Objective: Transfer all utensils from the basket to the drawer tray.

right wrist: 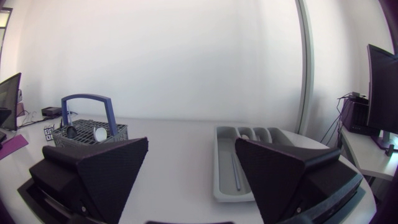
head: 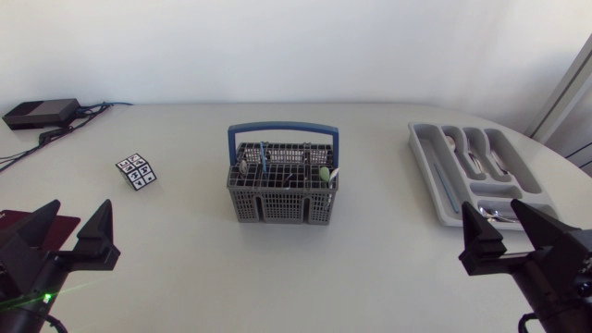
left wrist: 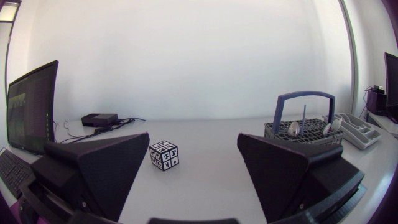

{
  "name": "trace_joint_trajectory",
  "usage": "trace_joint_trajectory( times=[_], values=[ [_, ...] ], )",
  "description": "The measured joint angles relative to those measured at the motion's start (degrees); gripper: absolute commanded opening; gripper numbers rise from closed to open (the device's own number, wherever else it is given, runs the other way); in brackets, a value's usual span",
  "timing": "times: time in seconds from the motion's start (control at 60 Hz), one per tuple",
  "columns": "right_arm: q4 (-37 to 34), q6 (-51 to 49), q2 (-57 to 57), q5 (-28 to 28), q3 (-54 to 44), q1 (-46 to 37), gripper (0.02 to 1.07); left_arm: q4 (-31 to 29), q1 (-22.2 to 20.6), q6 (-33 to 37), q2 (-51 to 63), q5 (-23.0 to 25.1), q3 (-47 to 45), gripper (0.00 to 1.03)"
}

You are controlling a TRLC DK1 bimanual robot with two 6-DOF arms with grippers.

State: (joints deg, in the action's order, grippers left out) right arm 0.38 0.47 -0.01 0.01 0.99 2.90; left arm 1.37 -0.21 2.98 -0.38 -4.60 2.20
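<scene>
The job looks part done. The grey basket (head: 282, 190) with its blue handle (head: 283, 130) stands in the middle of the desk (head: 185, 250), and it is not empty. A piece with a pale round head (head: 325, 174) leans at its right end, a thin blue-handled piece (head: 264, 159) stands upright towards its left end, and darker pieces sit among the slots, too small to name or count. In the left wrist view two or three heads poke up above the basket rim.

The drawer tray (head: 427, 176) lies well to the right of the basket, near the desk's right edge. A few silvery utensils (head: 476, 159) already lie in its long slots, and another shows in the cross slot at its near end. The right wrist view shows a slim grey piece (right wrist: 236, 171) lying lengthwise in one slot.

Neither arm is at work on anything. The left arm (head: 28, 273) sits at the near left corner, its jaws wide apart and holding nothing. The right arm (head: 555, 273) sits at the near right, just by the tray's near end, its jaws likewise apart and bare.

What remains, by this judgement, is to lift out every piece that stands in the basket and lay it in the tray.

A small black-and-white patterned cube (head: 137, 171) rests left of the basket.
</scene>
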Motion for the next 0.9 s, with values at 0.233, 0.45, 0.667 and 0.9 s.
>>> trace_joint_trajectory(
  times=[0.233,0.45,0.667,0.9],
  values=[
    [3.1,0.0,0.0,1.7,0.0,0.0,1.03,0.0,0.0,0.0,0.0,0.0,0.0,0.99],
    [4.3,1.3,0.0,1.7,0.0,0.0,1.03,0.0,0.0,0.0,0.0,-0.3,0.0,0.99],
    [2.0,2.1,0.0,1.7,0.4,0.0,1.03,-4.2,-0.3,-0.7,0.3,-0.5,2.1,0.99],
    [-0.1,2.1,8.1,1.7,8.2,1.3,1.03,-10.2,-2.3,-3.8,14.4,-0.7,14.3,0.99]
  ],
)
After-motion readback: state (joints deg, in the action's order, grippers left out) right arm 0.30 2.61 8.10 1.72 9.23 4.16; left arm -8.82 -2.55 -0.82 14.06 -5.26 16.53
